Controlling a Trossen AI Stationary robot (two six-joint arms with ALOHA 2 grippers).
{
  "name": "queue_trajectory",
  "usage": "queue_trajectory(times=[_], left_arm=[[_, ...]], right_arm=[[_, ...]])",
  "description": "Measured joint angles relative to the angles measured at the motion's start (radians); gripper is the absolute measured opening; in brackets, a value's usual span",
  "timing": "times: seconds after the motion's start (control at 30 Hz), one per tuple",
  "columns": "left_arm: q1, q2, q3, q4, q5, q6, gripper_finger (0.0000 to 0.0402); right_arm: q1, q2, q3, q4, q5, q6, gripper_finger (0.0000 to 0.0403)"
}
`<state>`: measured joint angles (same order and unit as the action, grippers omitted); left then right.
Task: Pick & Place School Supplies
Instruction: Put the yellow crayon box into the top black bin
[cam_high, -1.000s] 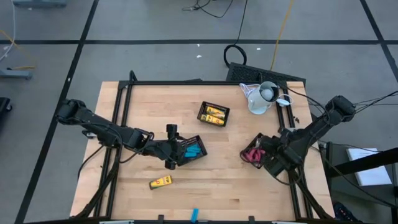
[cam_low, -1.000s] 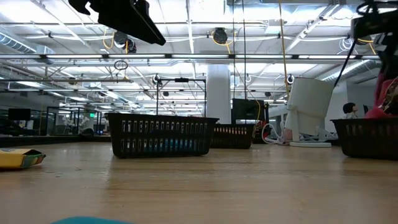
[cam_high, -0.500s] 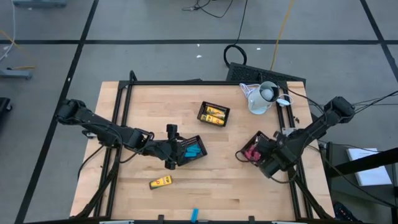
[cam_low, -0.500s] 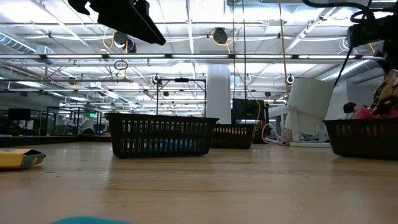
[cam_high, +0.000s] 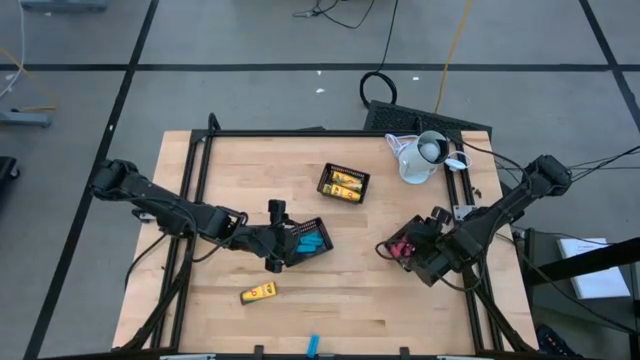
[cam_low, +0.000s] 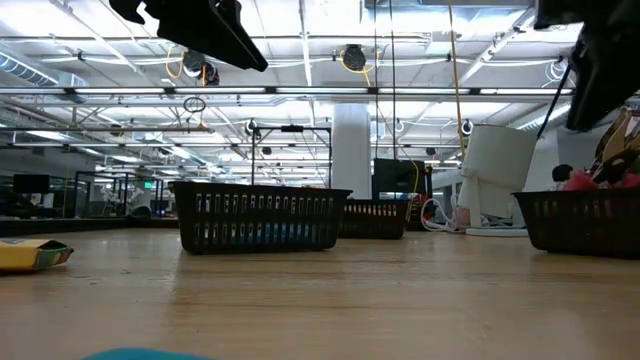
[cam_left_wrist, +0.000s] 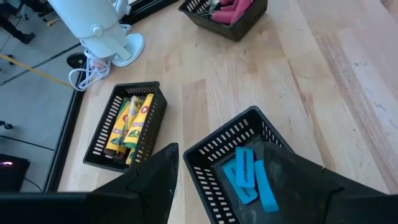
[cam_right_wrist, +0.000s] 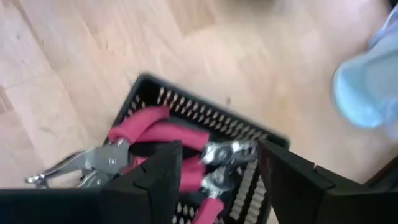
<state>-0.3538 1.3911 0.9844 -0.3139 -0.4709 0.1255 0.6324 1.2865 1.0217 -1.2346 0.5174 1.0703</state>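
Overhead, the left gripper (cam_high: 283, 246) hung with fingers spread, empty, over the tray (cam_high: 322, 226) of blue pieces (cam_high: 312, 242); the right gripper (cam_high: 425, 250) stood over the tray of pink-handled hole punches. One yellow block (cam_high: 259, 293) lay loose on the table (cam_high: 380, 310). Low view: no legible writing. Left wrist: printing on the yellow blocks (cam_left_wrist: 132, 121) was unreadable. Right wrist: fingers parted, nothing grasped, hole punches in their tray
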Motion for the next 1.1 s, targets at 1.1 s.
queue_trajectory(times=[1.1], left_arm=[[-0.275,0.001,-0.14,-0.252,0.231,-0.788,0.0237]], right_arm=[[-0.189,0.101,-0.074,1.037,-0.182,-1.03,0.0192]])
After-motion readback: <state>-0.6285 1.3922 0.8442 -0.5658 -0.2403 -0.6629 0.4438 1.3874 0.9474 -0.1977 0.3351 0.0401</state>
